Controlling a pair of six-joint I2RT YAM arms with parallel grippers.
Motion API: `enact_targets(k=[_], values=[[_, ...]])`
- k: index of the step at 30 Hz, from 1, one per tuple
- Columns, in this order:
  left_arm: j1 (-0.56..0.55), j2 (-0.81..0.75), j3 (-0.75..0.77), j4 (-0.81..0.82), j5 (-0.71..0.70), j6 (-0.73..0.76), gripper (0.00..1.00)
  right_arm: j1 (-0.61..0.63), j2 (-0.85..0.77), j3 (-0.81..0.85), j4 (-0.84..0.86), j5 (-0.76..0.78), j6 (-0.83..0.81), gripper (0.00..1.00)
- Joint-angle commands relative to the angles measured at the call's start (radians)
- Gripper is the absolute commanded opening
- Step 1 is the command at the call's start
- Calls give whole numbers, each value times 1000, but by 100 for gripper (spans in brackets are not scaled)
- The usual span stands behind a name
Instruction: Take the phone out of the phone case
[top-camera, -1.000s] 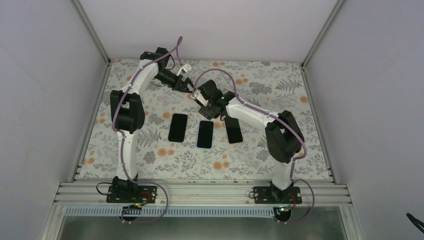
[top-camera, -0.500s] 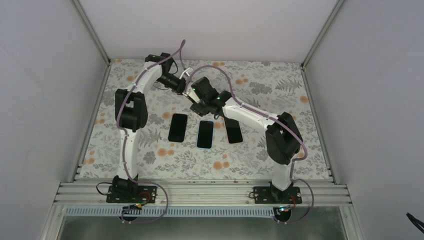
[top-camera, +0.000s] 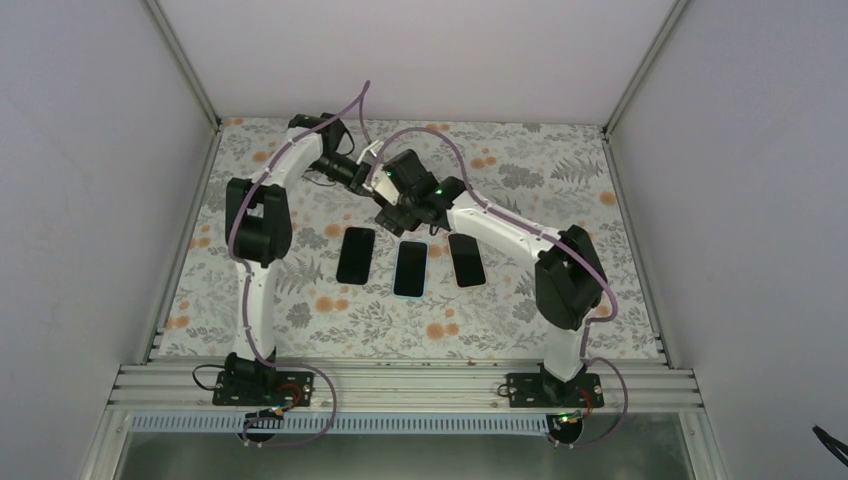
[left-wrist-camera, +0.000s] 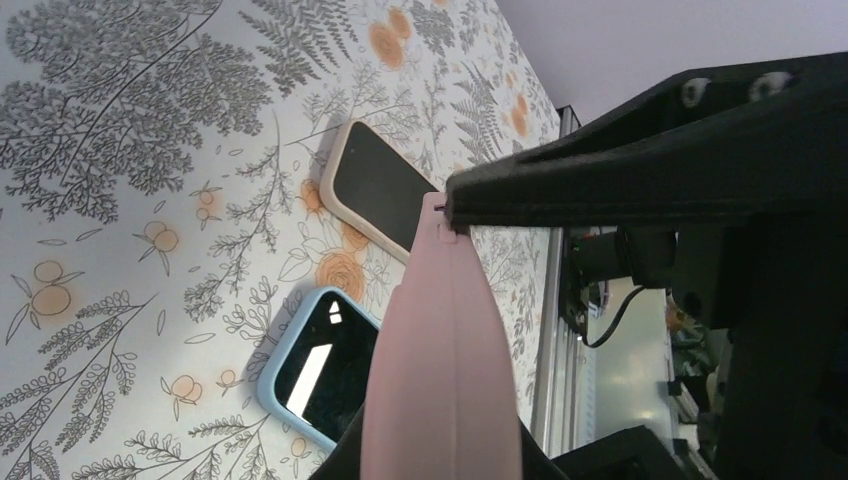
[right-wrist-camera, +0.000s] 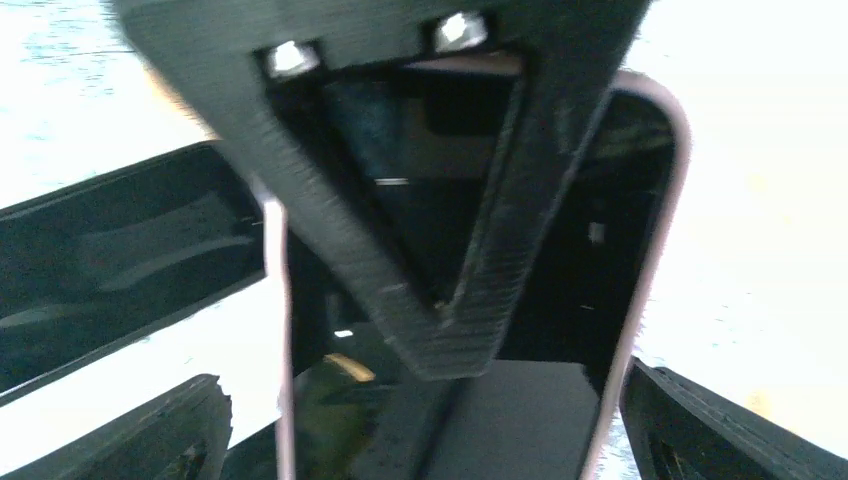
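Note:
The phone (right-wrist-camera: 560, 260), dark screen up, sits inside a pink phone case (left-wrist-camera: 440, 380) held above the table at the back. My left gripper (left-wrist-camera: 440, 462) is shut on the case, which shows edge-on in the left wrist view. One left finger (right-wrist-camera: 400, 200) lies across the screen. My right gripper (right-wrist-camera: 420, 400) is open, its fingers (right-wrist-camera: 190, 430) standing on either side of the pink rim (right-wrist-camera: 650, 250). From above, the left gripper (top-camera: 370, 180) and right gripper (top-camera: 392, 205) meet nose to nose.
Three other cased phones lie in a row on the flowered cloth: a dark one (top-camera: 355, 255), a blue-cased one (top-camera: 410, 268) and a beige-cased one (top-camera: 467, 260). The blue-cased phone (left-wrist-camera: 320, 370) lies just below the held case. White walls (top-camera: 90, 200) enclose the table.
The left gripper has closed on the pink case. The right gripper has moved up and left towards the left one and has opened wider.

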Motion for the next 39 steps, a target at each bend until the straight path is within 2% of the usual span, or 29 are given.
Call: enact_targets(k=[1,3,7,9,11,15,19,22,29,39], values=[[0,-131,-19,-6,67,109,2,-59,-107,19,-126,-222,-24,100],[-2,-164,-37,-6,39,158,2,-120,-197,-34,-160,-351,-79,100],[-5,-254,-104,-5,4,323,2,-280,-436,-239,-125,-605,-264,100],[-11,-312,-160,-6,15,452,2,-393,-507,-329,-116,-814,-377,100],[-16,-373,-228,27,20,537,2,-462,-548,-400,-70,-937,-416,100],[-43,-461,-325,143,-23,519,2,-478,-509,-374,-126,-1028,-449,100],[-74,-545,-422,298,-104,422,2,-478,-366,-260,-289,-1130,-500,97],[-75,-588,-471,374,-115,376,2,-477,-300,-225,-325,-1170,-503,96],[-76,-579,-475,373,-98,370,2,-470,-274,-221,-301,-1152,-472,94],[-98,-567,-457,348,-73,378,2,-468,-265,-244,-124,-1032,-317,92]])
